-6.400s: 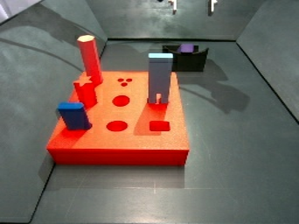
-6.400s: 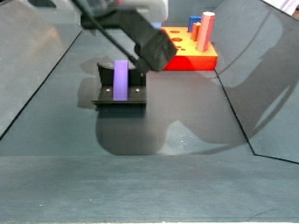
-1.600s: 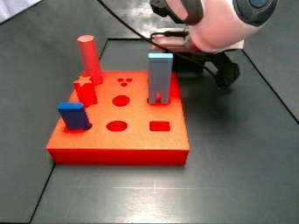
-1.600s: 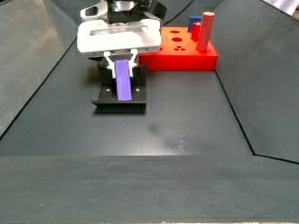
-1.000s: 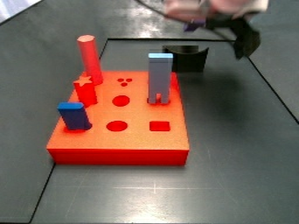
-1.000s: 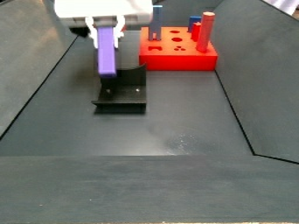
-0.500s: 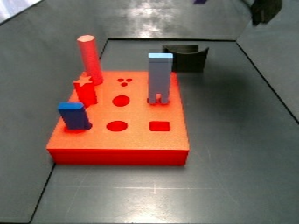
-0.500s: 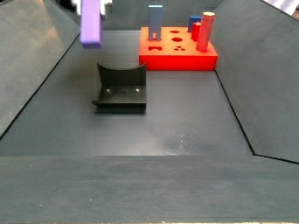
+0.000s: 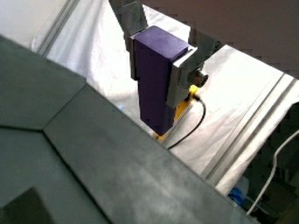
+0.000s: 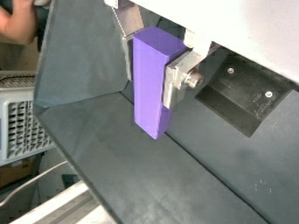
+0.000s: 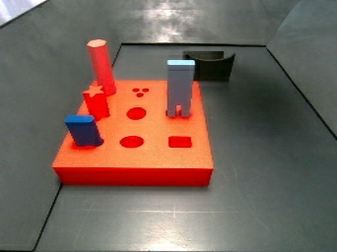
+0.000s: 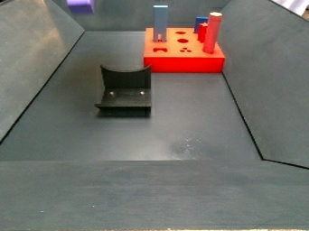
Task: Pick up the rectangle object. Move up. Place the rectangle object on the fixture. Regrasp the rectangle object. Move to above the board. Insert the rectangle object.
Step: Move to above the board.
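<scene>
The board [image 11: 132, 162] carries a red cylinder [image 11: 99, 64], a red star piece [image 11: 95, 98], a blue block [image 11: 83, 130] and a grey-blue peg [image 11: 179, 89]. Beyond the board's far end stands the fixture [image 12: 125, 88], its notch empty. In a side view only a purple sliver of the block [image 12: 79, 4] shows at the frame's top edge, high above the fixture. The gripper [image 10: 156, 48] shows in both wrist views, its silver fingers [image 10: 179, 77] clamped on the block's [image 9: 156, 77] upper end (it hangs lengthwise below them), well clear of the floor.
</scene>
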Tool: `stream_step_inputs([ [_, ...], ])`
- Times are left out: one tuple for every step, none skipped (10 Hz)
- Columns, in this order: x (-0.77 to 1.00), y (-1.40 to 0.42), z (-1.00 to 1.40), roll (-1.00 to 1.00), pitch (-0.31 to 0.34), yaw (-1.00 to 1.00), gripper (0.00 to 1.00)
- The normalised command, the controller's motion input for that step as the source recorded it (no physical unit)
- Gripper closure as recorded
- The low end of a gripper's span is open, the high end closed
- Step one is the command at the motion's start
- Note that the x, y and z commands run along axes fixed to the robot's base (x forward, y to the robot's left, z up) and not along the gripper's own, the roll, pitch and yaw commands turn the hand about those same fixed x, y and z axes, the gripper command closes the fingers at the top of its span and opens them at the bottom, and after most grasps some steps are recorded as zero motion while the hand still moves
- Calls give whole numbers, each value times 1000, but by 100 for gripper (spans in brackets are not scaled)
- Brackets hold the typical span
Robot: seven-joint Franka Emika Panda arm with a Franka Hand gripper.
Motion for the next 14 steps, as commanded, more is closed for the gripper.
stream_step_inputs([
  [-703, -1000, 263, -1000, -21, -41, 100],
  [-706, -1000, 253, -1000, -35, -43, 100],
  [-739, -1000, 270, -1000, -57, -47, 100],
  [-765, -1000, 258, -1000, -66, -50, 100],
  [-766, -1000, 261, -1000, -71, -58, 100],
  [-781, -1000, 267, -1000, -71, -64, 100],
  [-804, -1000, 267, -1000, -75, -69, 100],
  [-823, -1000, 265, -1000, -76, -74, 100],
  [-871, -1000, 273, -1000, -85, -79, 100],
  [-838, -911, 247, -1000, -91, -83, 100],
  [-677, -701, 192, -1000, -95, -84, 100],
  [-309, -252, 67, -1000, -101, -81, 100],
  [-188, -113, 27, -984, -102, -83, 100],
  [-81, -25, 9, -690, -50, -53, 100],
])
